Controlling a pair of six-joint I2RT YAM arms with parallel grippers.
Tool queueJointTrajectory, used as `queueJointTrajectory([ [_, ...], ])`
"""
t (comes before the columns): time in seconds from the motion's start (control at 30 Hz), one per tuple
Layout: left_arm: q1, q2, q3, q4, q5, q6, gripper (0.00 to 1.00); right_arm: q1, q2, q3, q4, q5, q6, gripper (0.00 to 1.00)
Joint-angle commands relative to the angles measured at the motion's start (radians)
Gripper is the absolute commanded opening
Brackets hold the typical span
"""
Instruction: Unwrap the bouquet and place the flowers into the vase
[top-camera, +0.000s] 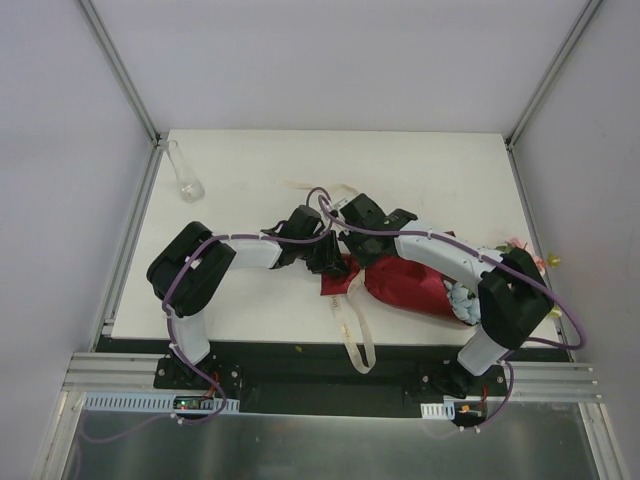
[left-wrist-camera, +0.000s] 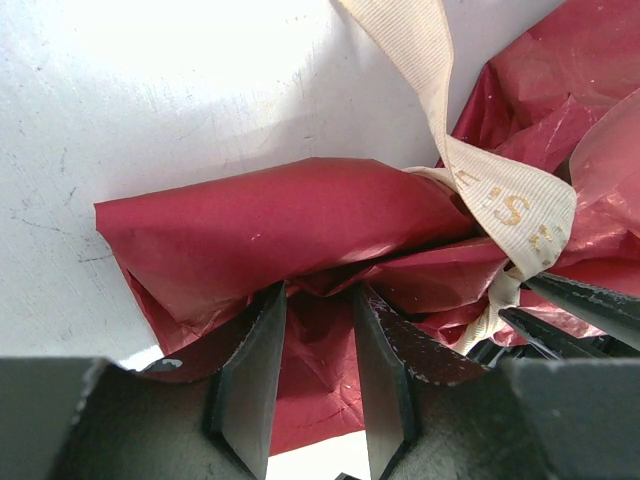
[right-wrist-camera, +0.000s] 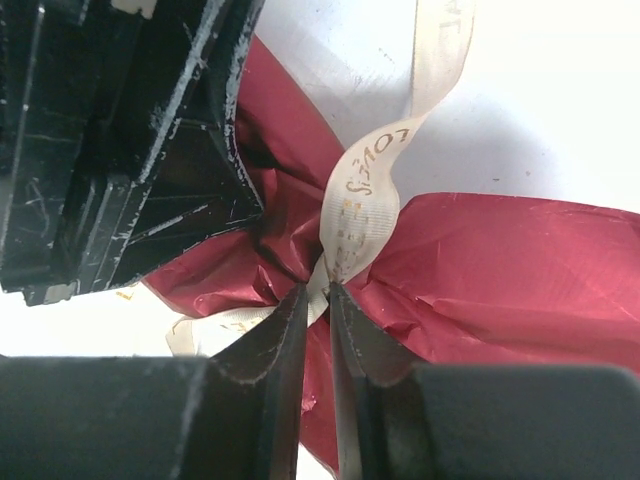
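As right gripper (right-wrist-camera: 317, 292) pinches ribbon (right-wrist-camera: 365, 200), bouquet (right-wrist-camera: 500, 260) beneath

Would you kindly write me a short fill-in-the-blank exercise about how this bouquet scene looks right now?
1. The right gripper pinches the cream ____ wound around the bouquet.
2. The left gripper grips the bouquet's dark ____ wrapping paper.
3. The vase stands near the table's far ____ corner.
Missing words: ribbon; red; left.
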Motion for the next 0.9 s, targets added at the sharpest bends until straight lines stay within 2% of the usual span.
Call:
queueJointTrajectory([
  [0.0,-0.013,-0.033,-0.010,-0.033,0.007,0.049,0.34,0.017,0.036,-0.005,-0.013,0.047,-0.021,0.18],
  [0.3,-0.013,-0.033,-0.013,-0.032,0.001,0.051,0.34,0.034,0.041,0.004,-0.005,0.079,-0.018,0.10],
  [0.43,-0.012,-0.031,-0.016,-0.033,-0.003,0.049,0.33,0.040,0.033,0.012,-0.017,0.096,-0.018,0.01],
  [0.87,-0.013,0.023,-0.022,-0.036,-0.013,0.046,0.30,0.040,-0.040,0.060,-0.073,0.105,-0.006,0.01],
])
